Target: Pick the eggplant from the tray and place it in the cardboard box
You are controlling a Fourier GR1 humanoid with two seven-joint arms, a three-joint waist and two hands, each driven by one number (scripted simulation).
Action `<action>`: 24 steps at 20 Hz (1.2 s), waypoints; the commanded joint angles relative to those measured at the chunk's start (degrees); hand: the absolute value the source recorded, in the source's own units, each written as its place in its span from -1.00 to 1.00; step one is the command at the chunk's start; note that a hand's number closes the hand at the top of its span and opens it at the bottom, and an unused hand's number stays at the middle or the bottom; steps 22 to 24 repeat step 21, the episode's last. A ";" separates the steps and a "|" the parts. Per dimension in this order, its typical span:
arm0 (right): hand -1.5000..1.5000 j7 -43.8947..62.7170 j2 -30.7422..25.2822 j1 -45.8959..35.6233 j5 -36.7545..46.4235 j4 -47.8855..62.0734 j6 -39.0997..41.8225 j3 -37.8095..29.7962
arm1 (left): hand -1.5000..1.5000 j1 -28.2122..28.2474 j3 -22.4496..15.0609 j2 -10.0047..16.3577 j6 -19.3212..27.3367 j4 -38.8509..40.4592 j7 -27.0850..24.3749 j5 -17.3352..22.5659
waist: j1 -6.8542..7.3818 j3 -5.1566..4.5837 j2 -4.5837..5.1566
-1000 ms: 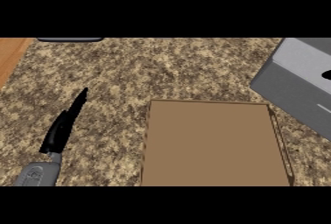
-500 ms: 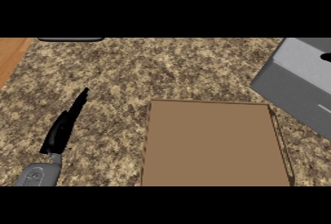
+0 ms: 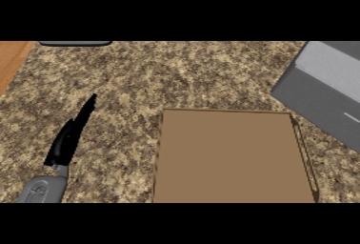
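Rising edge-on from its grey forearm (image 3: 42,189) at the lower left, the left robot hand (image 3: 68,142) is keeping its black fingers straight and pressed together, pinching nothing. The cardboard box (image 3: 232,157) is lying open on the speckled counter (image 3: 175,76) just to the right of that hand, reaching the view's lower edge. A grey slab-sided object (image 3: 327,90) is sitting beyond the box's far right corner, and a wooden strip (image 3: 10,59) is showing at the upper left.

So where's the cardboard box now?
Head view: the cardboard box lies low centre on the counter, between the left hand and a grey block at right.
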 commanded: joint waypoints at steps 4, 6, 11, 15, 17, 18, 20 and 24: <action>-1.00 -11.42 -0.32 9.66 -10.42 -4.91 0.32 -7.02 | 0.00 0.07 0.48 -0.46 -0.47 -0.14 1.00 0.00 | -0.43 -0.06 -0.20; -1.00 -15.29 -1.75 11.75 -13.61 -3.63 1.29 -10.02 | 0.00 1.20 0.63 0.61 -1.07 -0.15 -0.67 -0.43 | -0.37 -0.04 -0.17; -1.00 -23.54 -4.85 15.91 -19.73 1.33 4.35 -14.45 | 0.00 -3.36 2.22 0.13 -0.49 2.78 -0.21 -0.41 | -0.23 -0.03 -0.05; -1.00 -23.63 -1.64 21.87 -21.87 -3.39 5.33 -12.43 | 0.00 -2.56 2.43 -0.51 -0.65 5.37 -2.52 -1.11 | -0.32 -0.08 -0.12; -1.00 -30.50 -6.80 20.64 -23.28 7.87 7.31 -15.01 | 0.00 -0.69 0.64 -1.11 -1.12 -1.41 1.93 -1.43 | 0.16 -0.01 -0.06; -1.00 -27.31 -3.93 22.38 -23.73 2.51 5.55 -13.00 | 0.00 0.89 0.13 -2.01 -1.19 -0.34 -0.42 -1.76 | -0.03 -0.06 -0.12; -1.00 -32.66 -7.60 22.74 -25.07 9.46 8.70 -15.52 | 0.00 -2.06 0.75 -1.19 -1.95 -3.28 5.22 -1.22 | 0.12 0.01 -0.06; -1.00 -28.83 -6.14 25.11 -24.80 4.34 8.15 -13.51 | 0.00 -1.40 1.92 -0.79 -0.68 3.26 -2.12 -2.39 | -0.21 -0.07 -0.09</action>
